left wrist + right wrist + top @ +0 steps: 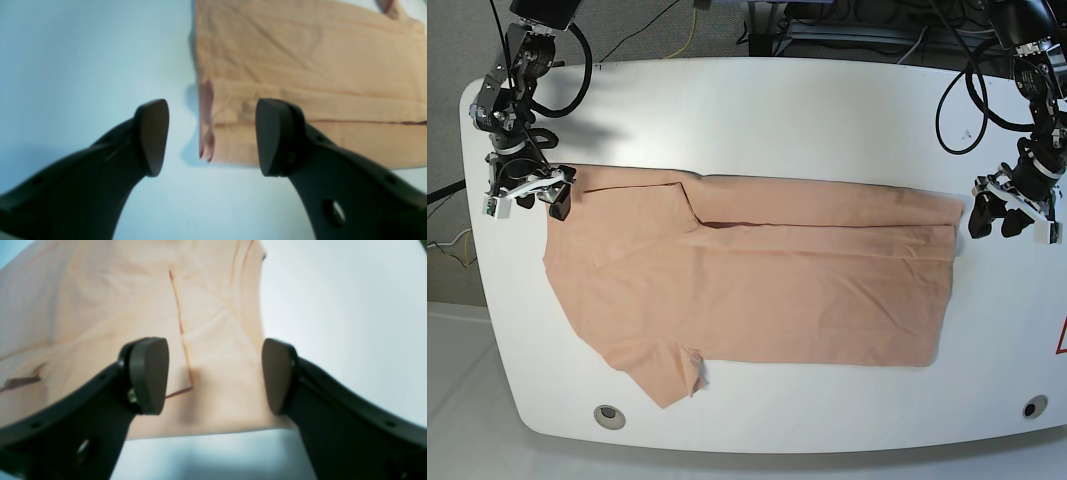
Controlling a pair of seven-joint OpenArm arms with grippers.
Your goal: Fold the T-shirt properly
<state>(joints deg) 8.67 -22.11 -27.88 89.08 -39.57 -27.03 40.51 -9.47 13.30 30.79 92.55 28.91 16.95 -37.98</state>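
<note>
T-shirt (757,290) lies flat across the middle of the white counter (827,110). Its neck end is toward the counter's left edge and its hem toward the right edge. The far long side is already folded in, so one fold looks done. The near sleeve sticks out toward the front edge.

Both claws are spread wide and hold nothing. The right claw (525,193) hangs over the far shoulder corner of the cloth, by the left edge. The left claw (1012,215) hangs just past the far hem corner, by the right edge.

It looks like the arms are between folds. Next, each claw should drop onto its corner, pinch the cloth, and bring it over together so the shirt stays smooth.
</note>
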